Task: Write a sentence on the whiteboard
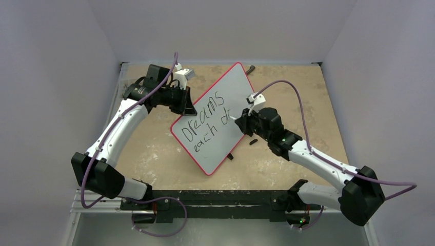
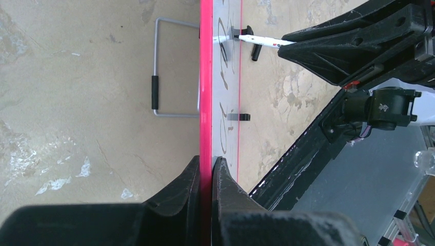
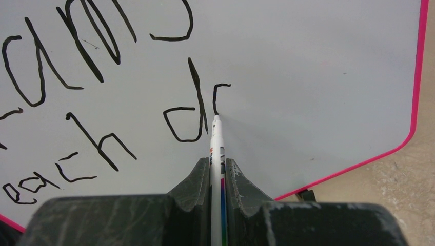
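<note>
Sentence (image 3: 197,97) breaks off mid-"day" at centre frame; right gripper (image 3: 217,166), pinching the marker (image 3: 216,137), needs light even strokes while left gripper (image 2: 210,166) clamps the whiteboard (image 1: 233,89).

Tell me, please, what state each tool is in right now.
Left tool: closed on the edge of the whiteboard.
Right tool: closed on the marker.

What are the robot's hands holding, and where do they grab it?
The right fingers pinch a marker by its barrel; the left fingers clamp the whiteboard by its red rim.
</note>
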Robot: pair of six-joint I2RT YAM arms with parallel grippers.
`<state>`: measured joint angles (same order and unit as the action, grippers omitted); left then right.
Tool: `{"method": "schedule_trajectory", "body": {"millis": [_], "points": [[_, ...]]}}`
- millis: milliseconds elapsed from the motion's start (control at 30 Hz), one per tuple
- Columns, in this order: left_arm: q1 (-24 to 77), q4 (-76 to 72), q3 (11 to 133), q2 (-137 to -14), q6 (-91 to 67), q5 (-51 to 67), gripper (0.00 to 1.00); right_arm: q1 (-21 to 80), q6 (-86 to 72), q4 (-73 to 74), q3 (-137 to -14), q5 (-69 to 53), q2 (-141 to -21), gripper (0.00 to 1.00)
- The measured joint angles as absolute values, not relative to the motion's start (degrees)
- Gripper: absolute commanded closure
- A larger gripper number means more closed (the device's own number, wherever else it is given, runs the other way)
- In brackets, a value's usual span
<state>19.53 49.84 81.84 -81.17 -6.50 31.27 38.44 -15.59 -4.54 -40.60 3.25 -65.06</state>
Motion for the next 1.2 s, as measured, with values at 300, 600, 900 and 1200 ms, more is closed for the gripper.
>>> {"method": "schedule_trajectory", "body": {"millis": [300,600,900,1200], "points": [[19.6,49.8,81.8,-81.2,-6.5,31.3,1.00,38.5,-16.1,-2.5,-40.7,5.6,-64.9,1.00],[19.6,49.8,81.8,-81.2,-6.5,31.3,1.00,38.5,-15.9,-0.7,-45.7,7.4,-67.6,1.00],[19.6,49.8,81.8,-81.2,-6.5,31.3,1.00,38.5,-15.8,-1.0,-48.1,7.8,-69.0,1.00],[19.6,49.8,81.8,-81.2,-6.5,31.3,1.00,38.4,-16.3,-2.2,-45.1,7.8,-67.9,1.00]]}}
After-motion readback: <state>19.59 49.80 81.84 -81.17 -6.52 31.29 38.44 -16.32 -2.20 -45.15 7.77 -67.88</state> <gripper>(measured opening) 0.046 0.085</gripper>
